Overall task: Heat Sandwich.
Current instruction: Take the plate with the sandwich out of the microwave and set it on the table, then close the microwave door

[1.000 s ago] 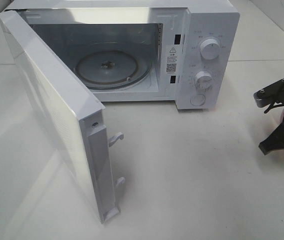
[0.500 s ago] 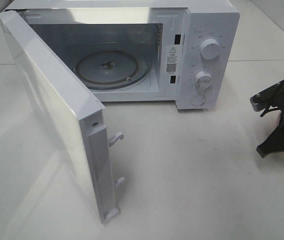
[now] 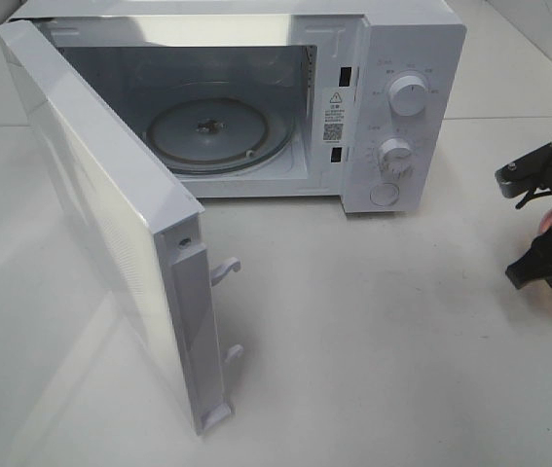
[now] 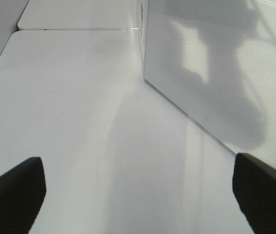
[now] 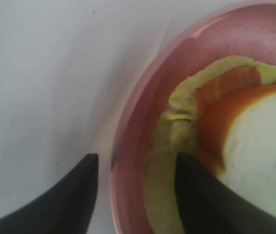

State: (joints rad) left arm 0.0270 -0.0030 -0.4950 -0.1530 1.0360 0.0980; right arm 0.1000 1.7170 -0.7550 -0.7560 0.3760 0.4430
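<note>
Right end effector (image 5: 133,192), parted, straddles the plate (image 5: 142,112) rim; a shallow pinch could tip the sandwich (image 5: 254,161).

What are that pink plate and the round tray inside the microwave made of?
The pink plate looks like glossy plastic or glazed ceramic: its rim is smooth with soft sheen, and I can't tell which. The turntable looks like clear glass, see-through with bright reflections and a hub showing beneath. The microwave shell seems white painted metal or plastic.
</note>
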